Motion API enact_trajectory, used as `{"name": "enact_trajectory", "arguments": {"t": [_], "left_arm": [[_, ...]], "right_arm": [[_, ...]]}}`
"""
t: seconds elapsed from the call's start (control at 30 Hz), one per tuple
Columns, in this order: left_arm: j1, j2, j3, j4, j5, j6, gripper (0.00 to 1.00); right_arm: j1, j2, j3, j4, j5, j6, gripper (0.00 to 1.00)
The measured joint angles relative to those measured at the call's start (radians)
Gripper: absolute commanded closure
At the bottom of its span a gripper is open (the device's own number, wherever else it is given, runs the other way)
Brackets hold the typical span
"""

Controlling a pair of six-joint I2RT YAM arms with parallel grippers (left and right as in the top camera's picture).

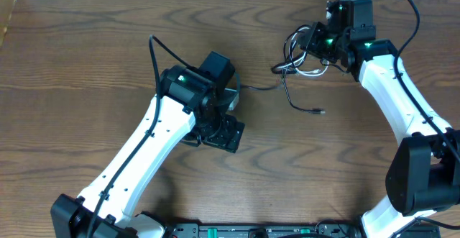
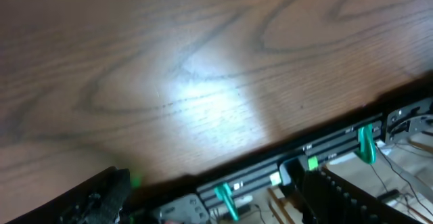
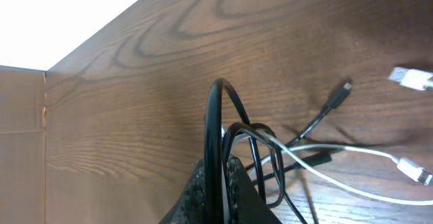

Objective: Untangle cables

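Note:
The cables lie in a tangle (image 1: 296, 58) at the back right of the table: black loops mixed with a white cord. One black end with a small plug trails toward the front (image 1: 320, 111), and a thin black strand runs left (image 1: 251, 87). My right gripper (image 1: 307, 44) is shut on the black loops (image 3: 220, 126), pinched between its fingers (image 3: 223, 190). The white cable (image 3: 338, 160) crosses behind them, with its white plugs at the right (image 3: 411, 79). A black plug (image 3: 343, 91) rests on the wood. My left gripper (image 1: 221, 132) is open and empty (image 2: 223, 204), away from the tangle.
The brown wooden table (image 1: 86, 65) has a white wall along its back edge. A black rail with green clips (image 2: 318, 158) runs along the front edge, well in front of the left gripper. Thick black arm cables arc over the right arm (image 1: 402, 1).

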Motion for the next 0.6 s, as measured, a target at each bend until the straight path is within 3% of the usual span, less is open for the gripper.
{"name": "enact_trajectory", "arguments": {"t": [0.33, 0.6], "left_arm": [[0.0, 0.007, -0.005, 0.443, -0.005, 0.013, 0.14], [0.0, 0.106, -0.015, 0.645, -0.027, 0.077, 0.14]], "right_arm": [[-0.005, 0.0, 0.0, 0.122, -0.313, 0.002, 0.99], [-0.041, 0.0, 0.0, 0.126, -0.469, 0.005, 0.99]]}}
